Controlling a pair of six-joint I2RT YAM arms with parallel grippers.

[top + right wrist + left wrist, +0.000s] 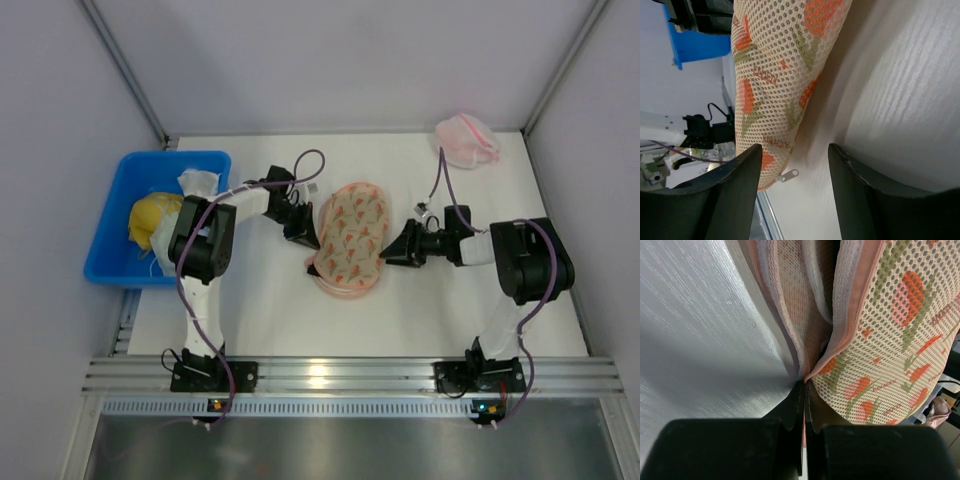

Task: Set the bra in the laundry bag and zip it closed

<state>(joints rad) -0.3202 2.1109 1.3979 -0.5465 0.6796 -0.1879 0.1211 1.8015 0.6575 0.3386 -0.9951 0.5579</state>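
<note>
The laundry bag (350,238), a peach mesh oval with orange marks, lies mid-table. My left gripper (305,238) is at its left edge. In the left wrist view the jaws (805,385) are shut on the pink trim of the laundry bag (880,340), beside its gaping opening. My right gripper (388,250) sits at the bag's right edge, open. In the right wrist view the laundry bag (775,75) bulges by the left finger (735,185), and its metal zipper pull (789,175) lies on the table between the fingers, untouched. The bra is mostly hidden, a black bit showing at the bag's lower left.
A blue bin (120,200) at the left holds a yellow cloth lump (150,218) and white cloth (200,182). A pink-and-white mesh bundle (467,140) lies at the back right. Grey walls enclose the white table (260,310).
</note>
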